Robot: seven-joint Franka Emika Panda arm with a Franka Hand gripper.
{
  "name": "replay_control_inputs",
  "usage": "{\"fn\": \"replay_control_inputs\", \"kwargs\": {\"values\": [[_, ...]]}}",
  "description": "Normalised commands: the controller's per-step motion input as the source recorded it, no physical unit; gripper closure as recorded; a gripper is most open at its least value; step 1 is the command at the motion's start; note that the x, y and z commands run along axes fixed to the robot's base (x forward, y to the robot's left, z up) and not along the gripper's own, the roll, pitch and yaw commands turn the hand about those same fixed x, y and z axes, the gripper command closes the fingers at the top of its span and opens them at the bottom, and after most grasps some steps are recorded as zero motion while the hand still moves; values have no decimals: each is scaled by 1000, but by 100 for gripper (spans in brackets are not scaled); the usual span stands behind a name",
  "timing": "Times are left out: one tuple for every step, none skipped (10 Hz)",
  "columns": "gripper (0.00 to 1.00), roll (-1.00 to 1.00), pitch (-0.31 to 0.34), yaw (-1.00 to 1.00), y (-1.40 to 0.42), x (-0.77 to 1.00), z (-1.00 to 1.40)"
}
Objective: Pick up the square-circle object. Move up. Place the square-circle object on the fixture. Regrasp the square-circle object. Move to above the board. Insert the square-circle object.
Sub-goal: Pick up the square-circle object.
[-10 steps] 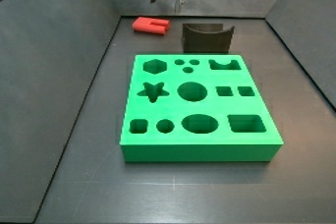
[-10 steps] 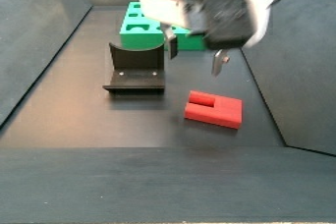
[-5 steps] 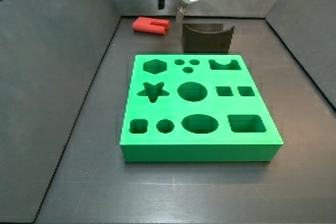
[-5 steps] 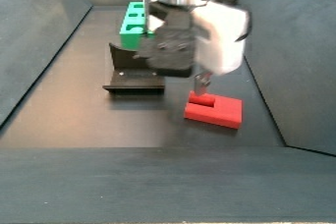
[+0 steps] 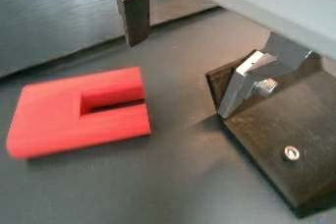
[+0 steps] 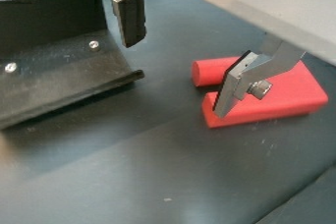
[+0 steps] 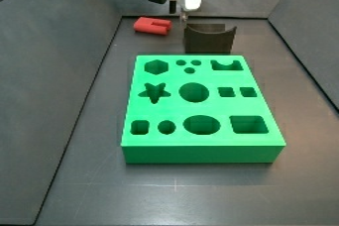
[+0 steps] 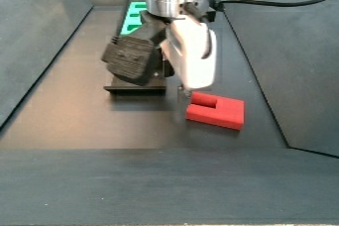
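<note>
Dark bench, walled. Red block (image 8: 215, 112) flat beside fixture (image 8: 134, 75); looks light, stiff, prob. smooth plastic. Hand (image 6: 180, 54) low nearby, wide open, empty. Best grip: across its straight parallel sides, clear of notch.

My gripper (image 8: 181, 99) hangs low between the block (image 8: 216, 111) and the fixture (image 8: 134, 80), fingers spread, nothing between them. In a side view, the block lies beside the fixture, and the board (image 7: 199, 107) lies nearer than both.
</note>
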Motion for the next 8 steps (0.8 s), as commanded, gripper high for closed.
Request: {"fn": "replay_control_inputs", "kwargs": {"values": [[0,-319,-73,-554,146,0,-9],[0,-413,-114,-369,231,-123,0],[0,-430,-143,-306,237,-263,0],[0,-410,-140,-257,283,-360,0],[0,-379,-141,-254,283,-434,0],[0,-314,-141,-329,254,-426,0],[0,-133,-191,-386,106,-497,-171],[0,-134,-210,-526,0,-283,-243]]}}
